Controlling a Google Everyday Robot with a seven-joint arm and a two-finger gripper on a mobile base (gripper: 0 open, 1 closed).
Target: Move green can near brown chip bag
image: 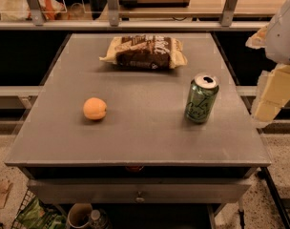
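The green can stands upright on the grey table, right of the middle, with its silver top open. The brown chip bag lies flat at the far middle of the table, well behind and to the left of the can. My gripper hangs at the right edge of the view, beyond the table's right side and about a can's width right of the can, not touching it. Nothing shows in it.
A small round orange fruit sits on the left half of the table. A railing with metal posts runs behind the table. Below the front edge are a drawer and a basket with items.
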